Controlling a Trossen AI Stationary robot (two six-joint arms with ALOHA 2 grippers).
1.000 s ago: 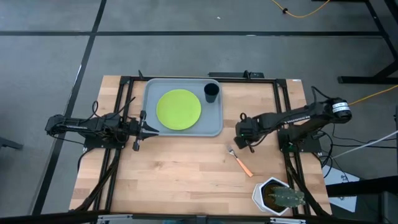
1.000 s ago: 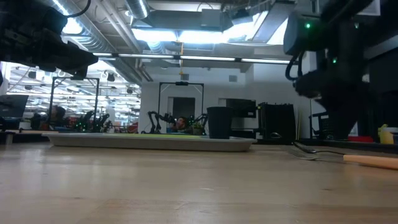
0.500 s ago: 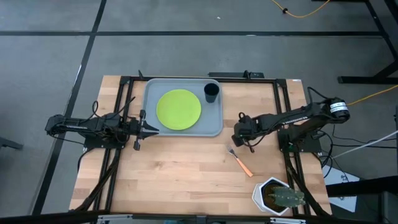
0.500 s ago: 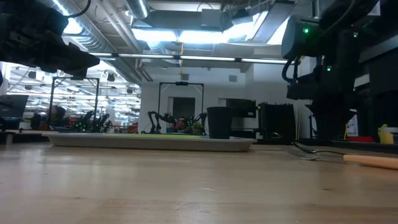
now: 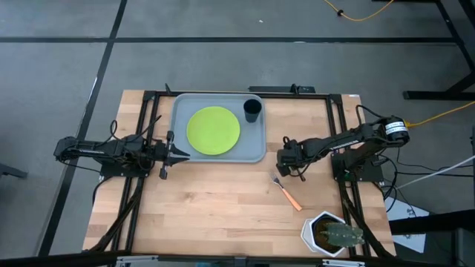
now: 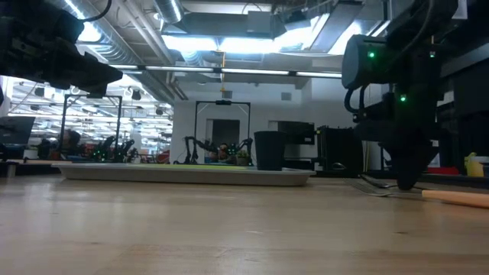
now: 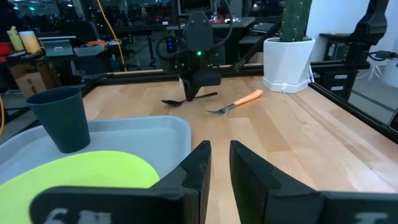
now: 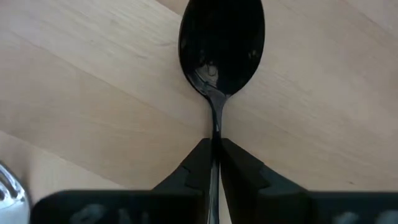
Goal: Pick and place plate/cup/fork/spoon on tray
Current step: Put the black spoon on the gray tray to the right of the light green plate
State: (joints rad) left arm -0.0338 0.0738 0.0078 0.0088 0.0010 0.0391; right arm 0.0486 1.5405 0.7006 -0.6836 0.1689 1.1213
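Observation:
The dark spoon (image 8: 222, 43) lies on the wooden table to the right of the tray; it also shows in the left wrist view (image 7: 180, 101). My right gripper (image 8: 214, 158) stands over it, pointing down, shut on its handle; it also shows in the high view (image 5: 285, 159). The orange-handled fork (image 5: 287, 191) lies flat on the table just nearer. The lime-green plate (image 5: 213, 130) and the black cup (image 5: 252, 110) stand on the grey-blue tray (image 5: 178, 111). My left gripper (image 5: 180, 154) waits at the tray's near left corner, its fingers a narrow gap apart, holding nothing. My right gripper pinches the spoon's thin handle (image 8: 216, 127) between its two fingers, a little behind the bowl. The fingers (image 6: 405, 179) come from above, pointing down. The spoon's bowl (image 8: 222, 43) lies on the table, hollow side up.
A white hexagonal pot with a cactus (image 5: 326, 233) stands at the table's near right corner. Black frame rails (image 5: 338, 141) run along the table's left, right and far sides. Bare wood lies near of the tray.
My right gripper has gone down to the table and a little toward the table's left edge, onto the spoon. The fork, the plate, the cup and the tray stay where they were.

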